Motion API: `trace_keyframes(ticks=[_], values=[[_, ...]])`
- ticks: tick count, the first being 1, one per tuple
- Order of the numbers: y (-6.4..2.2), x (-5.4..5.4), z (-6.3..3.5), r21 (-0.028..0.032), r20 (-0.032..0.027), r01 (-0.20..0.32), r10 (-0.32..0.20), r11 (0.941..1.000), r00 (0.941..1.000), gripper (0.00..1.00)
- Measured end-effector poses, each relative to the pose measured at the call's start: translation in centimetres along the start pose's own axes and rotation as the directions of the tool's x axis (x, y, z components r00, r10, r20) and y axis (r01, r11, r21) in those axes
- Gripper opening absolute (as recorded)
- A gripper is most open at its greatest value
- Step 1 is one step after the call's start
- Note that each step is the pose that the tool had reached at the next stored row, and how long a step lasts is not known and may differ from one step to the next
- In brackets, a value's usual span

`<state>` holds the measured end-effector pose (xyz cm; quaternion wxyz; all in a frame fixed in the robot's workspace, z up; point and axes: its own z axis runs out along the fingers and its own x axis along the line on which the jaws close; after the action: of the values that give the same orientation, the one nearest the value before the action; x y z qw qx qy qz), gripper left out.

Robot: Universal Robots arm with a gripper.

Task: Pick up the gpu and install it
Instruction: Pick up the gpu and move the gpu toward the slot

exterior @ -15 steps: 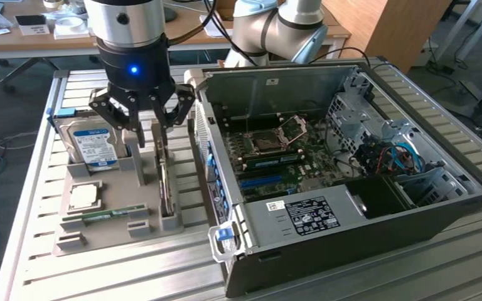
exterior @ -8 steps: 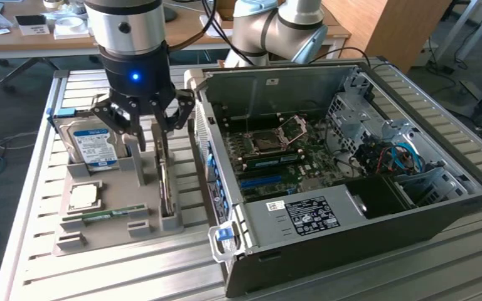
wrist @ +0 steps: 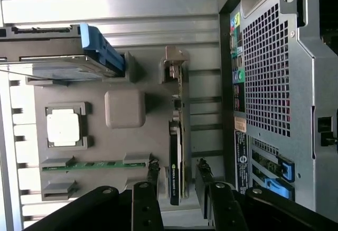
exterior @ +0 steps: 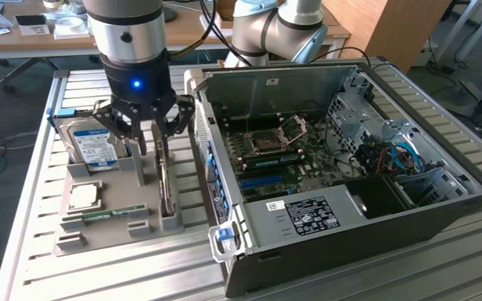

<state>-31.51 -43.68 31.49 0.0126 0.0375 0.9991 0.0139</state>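
So, in the exterior view we find the task barely begun. The gpu (exterior: 166, 188), a thin flat dark-and-tan expansion card, stands on its long edge in a slot of the grey moulded holder tray (exterior: 115, 188), along the tray's side nearest the open black-and-silver computer case (exterior: 266, 88). The black linkage gripper (exterior: 150, 147) hangs low over that side of the tray, its fingers spread and holding nothing. Elsewhere on the tray sit a blue-and-white-labelled hard drive (exterior: 90, 144), a square silver processor chip (exterior: 85, 195) and a small green memory stick (exterior: 107, 215). We see no card seated on the green motherboard (exterior: 283, 157) in the case beside the tray, so we judge installation entirely undone.

In the wrist view, the gpu (wrist: 175, 146) sits edge-up in the tray (wrist: 105, 146), metal bracket at one end. The gripper (wrist: 178, 168) straddles it: dark fingers (wrist: 153, 175) stand either side of the card, apart from it. We judge that the grasp is not yet made, and that lifting and fitting remain.
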Motion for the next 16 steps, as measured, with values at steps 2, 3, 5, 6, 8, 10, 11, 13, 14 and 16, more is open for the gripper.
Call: trace_keyframes(ticks=[2, 3, 5, 6, 8, 10, 11, 13, 14, 16], values=[[-0.01, 0.0, 0.34, 0.0003, -0.0002, 0.0, 0.0, 1.0, 1.0, 0.41], [-0.02, 0.0, 0.53, 0.0001, -0.0001, 0.0, 0.0, 1.0, 1.0, 0.41], [-0.03, 0.0, 0.9, 0.0002, -0.0002, 0.0, 0.0, 1.0, 1.0, 0.41], [-0.03, 0.0, 1.08, 0.0002, -0.0002, 0.0, 0.0, 1.0, 1.0, 0.41], [-0.04, 0.0, 1.44, 0.0002, -0.0002, 0.0, 0.0, 1.0, 1.0, 0.41], [-0.05, 0.0, 1.8, 0.0001, -0.0001, 0.0, 0.0, 1.0, 1.0, 0.41], [-0.06, 0.1, 2.0, 0.0002, -0.0002, 0.0, 0.0, 1.0, 1.0, 0.41], [-0.07, 0.1, 2.26, 0.0003, -0.0002, 0.0, 0.0, 1.0, 1.0, 0.41], [-0.07, 0.1, 2.37, 0.0002, -0.0001, 0.0, 0.0, 1.0, 1.0, 0.41], [-0.06, 0.0, 2.51, 0.0002, -0.0003, 0.0, 0.0, 1.0, 1.0, 0.41]])
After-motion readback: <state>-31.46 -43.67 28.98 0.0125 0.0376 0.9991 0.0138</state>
